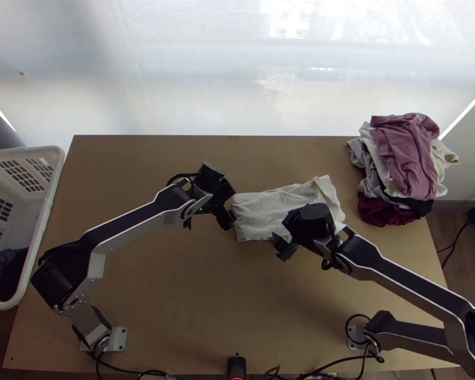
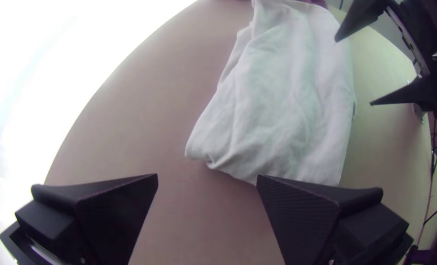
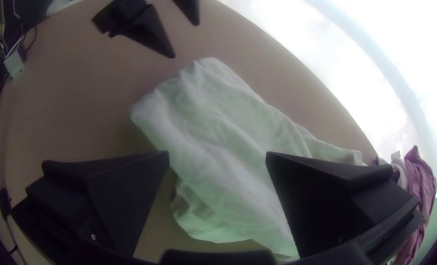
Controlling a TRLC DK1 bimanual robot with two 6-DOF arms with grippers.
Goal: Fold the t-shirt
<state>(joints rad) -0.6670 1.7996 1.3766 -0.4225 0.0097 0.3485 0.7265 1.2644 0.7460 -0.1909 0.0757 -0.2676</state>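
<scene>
Two hands are wide open and empty: the left hand (image 2: 207, 176) stands at the left end of the t-shirt (image 1: 263, 209), and the right hand (image 3: 218, 153) is over its near side. The shirt lies on the table (image 1: 174, 285) towards the right of the middle, folded into a rough, creased oblong.

The likeliest trouble is a pinch on too few layers. At the left end the layers bulge at a corner (image 2: 199, 149), so a shallow grip there might lift just the top one and undo the folding. A loose flap (image 3: 204, 228) juts from the near edge; if the right hand closes on that alone, it would probably drag the flap out and skew the bundle. The right end is uneven too, and another fold made over it could trap a ridge.

Both hands work close together over a short piece of cloth, so bringing them inward at once risks a knock. Pulling too far to the right could push the shirt towards the pile of clothes (image 1: 405, 152) nearby. Soft cloth like this would also slump if lifted by one end.
</scene>
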